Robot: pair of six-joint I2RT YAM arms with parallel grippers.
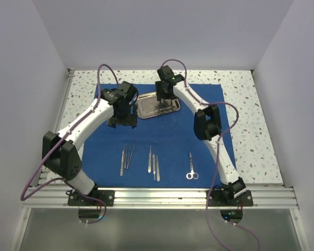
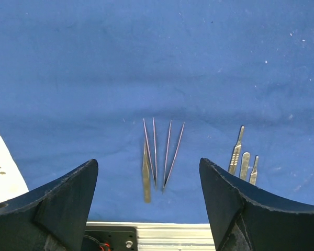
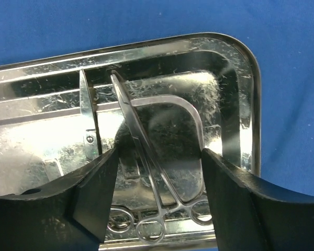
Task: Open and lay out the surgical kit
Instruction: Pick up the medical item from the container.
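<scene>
Blue cloth (image 1: 167, 141) lies opened flat with the steel tray (image 1: 142, 112) on its far half, so your unwrapping looks done. On the near side of the tray, well apart from it, three groups are laid out in a row: tweezers (image 1: 126, 158), scalpel handles (image 1: 154, 163) and scissors (image 1: 191, 167). Inside the tray at least two pieces are left, a curved ring-handled clamp (image 3: 130, 117) and a straight-bladed instrument (image 3: 87, 117). Your right gripper (image 3: 159, 157) hangs over the tray, fingers apart on either side of the clamp, not closed on it. Your left gripper (image 2: 149, 167) is spread wide and empty, just beside the tray's left end.
</scene>
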